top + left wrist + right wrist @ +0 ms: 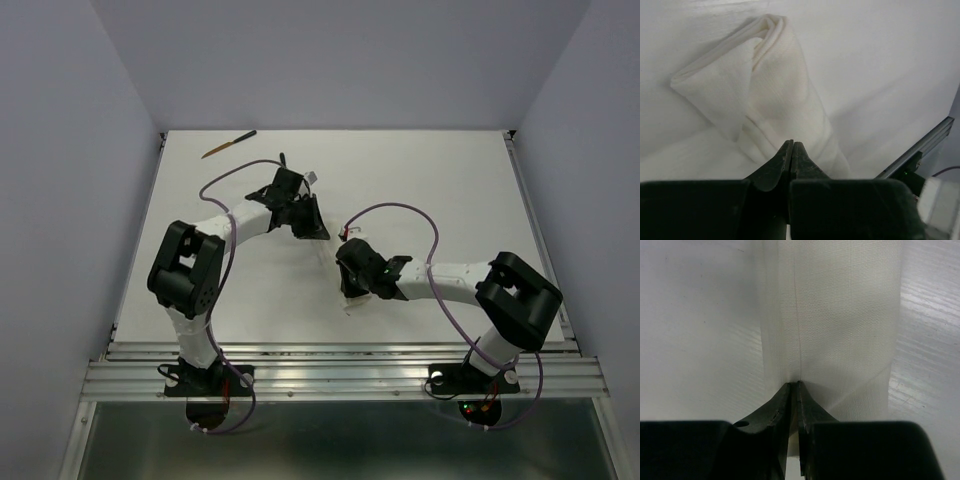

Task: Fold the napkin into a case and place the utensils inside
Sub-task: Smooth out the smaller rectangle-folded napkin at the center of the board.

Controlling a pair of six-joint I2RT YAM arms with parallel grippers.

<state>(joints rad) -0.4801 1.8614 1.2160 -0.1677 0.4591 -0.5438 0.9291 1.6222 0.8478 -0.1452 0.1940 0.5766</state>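
Right at the tips of the right pincer (796, 386), both jaws are clenching a ridge of the napkin (840, 315). The cloth is running straight ahead from them as a long band with one crease down its middle. At the tips of the left pincer (792, 146), the jaws are shut on nothing, above the cloth. Ahead of them it is rising into a narrow folded peak, with a looser flap hanging to its left.

Judging from this, the folding is under way and not yet finished. To do it well, once both are gripping the cloth, the pincers should be moving together and level. They should be keeping the band taut between them without stretching it, so the crease is lying straight and the layers are not slipping apart. Releasing only once the fold is pressing flat on the table (450, 180) looks wise, since thin cloth is likely to spring open.

Far beyond the left pincer, near the back edge of the table, one wooden utensil (228, 145) is lying well apart from the cloth, untouched.
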